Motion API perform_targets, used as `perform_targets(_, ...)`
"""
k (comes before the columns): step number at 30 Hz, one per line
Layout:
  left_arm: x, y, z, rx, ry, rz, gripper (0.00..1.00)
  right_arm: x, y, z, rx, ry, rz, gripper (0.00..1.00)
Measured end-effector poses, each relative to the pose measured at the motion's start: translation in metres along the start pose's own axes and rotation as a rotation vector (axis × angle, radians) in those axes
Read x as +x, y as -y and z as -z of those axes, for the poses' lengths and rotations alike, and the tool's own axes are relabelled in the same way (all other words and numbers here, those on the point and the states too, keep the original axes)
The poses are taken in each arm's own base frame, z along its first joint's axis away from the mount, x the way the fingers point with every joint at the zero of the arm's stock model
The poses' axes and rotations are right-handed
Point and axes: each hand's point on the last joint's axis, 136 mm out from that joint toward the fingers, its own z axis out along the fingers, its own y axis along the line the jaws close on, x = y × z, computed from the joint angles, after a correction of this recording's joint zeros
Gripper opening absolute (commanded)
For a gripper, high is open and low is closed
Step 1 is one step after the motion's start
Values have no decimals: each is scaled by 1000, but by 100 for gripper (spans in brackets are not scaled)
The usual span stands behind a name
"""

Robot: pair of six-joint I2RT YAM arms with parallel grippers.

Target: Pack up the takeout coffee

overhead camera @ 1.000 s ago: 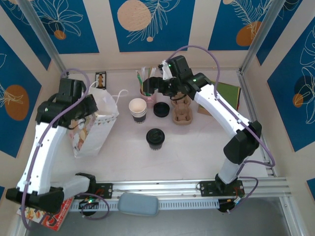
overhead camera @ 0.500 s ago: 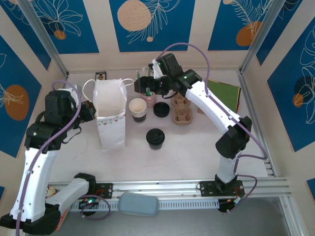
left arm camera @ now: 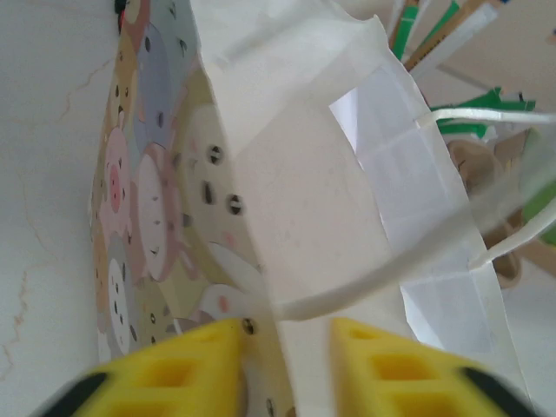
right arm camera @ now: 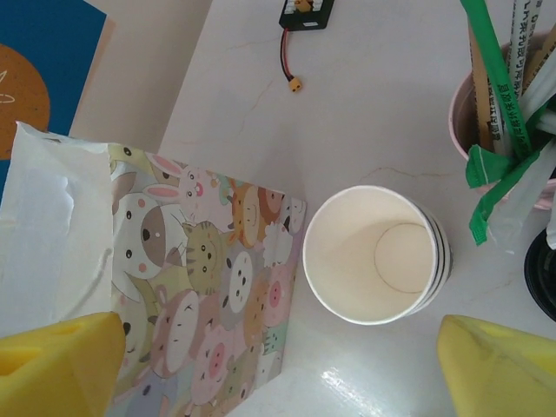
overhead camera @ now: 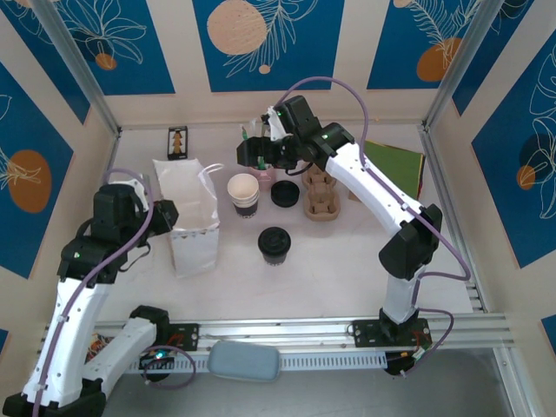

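The takeout coffee (overhead camera: 274,243), a small striped cup with a black lid, stands alone at mid-table. Left of it the white paper bag (overhead camera: 193,217) stands upright with its mouth open; one side carries cartoon animals (right arm camera: 208,287). My left gripper (overhead camera: 163,215) sits at the bag's left wall (left arm camera: 287,208). Its yellow fingers (left arm camera: 200,365) straddle that wall with a clear gap, so the left gripper (left arm camera: 287,339) is open. My right gripper (overhead camera: 258,156) hovers at the back over a lidless cup (right arm camera: 375,254). The right gripper (right arm camera: 278,369) is wide open and holds nothing.
The lidless cup (overhead camera: 244,193) stands between bag and a loose black lid (overhead camera: 285,193). A cardboard cup carrier (overhead camera: 320,198) and a pink holder of straws (right arm camera: 508,104) stand behind. A green pad (overhead camera: 398,162) lies back right and a small black device (overhead camera: 177,139) back left.
The bag went from leaning to upright and shifted slightly nearer. My left arm drew back with it and its jaws loosened. My right arm moved slightly left toward the lidless cup.
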Motion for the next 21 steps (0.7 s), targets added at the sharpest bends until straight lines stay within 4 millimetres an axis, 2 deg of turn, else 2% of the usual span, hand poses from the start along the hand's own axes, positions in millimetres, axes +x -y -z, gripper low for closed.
perform_targets(3,0,-1,1,-7,3,4,47,-2,-2,-1,-2,2,3,93)
perform_targets(4,0,-2,1,-12,3,5,52,-3,-2,0,-2,2,3,93)
perform_targets(5,0,-4,0,-21,0,8,65,-3,-2,0,-2,2,3,93)
perform_targets(8,1,-9,4,-54,-4,9,83,-3,-3,2,1,3,3,93)
perform_targets(11,-3,-14,11,-91,5,12,86,-3,-2,2,4,1,8,93)
perform_targets(13,-7,-15,19,-104,17,10,100,-3,-1,2,6,2,11,93)
perform_targets(21,-10,-19,41,-145,20,19,100,-3,2,2,22,5,18,94)
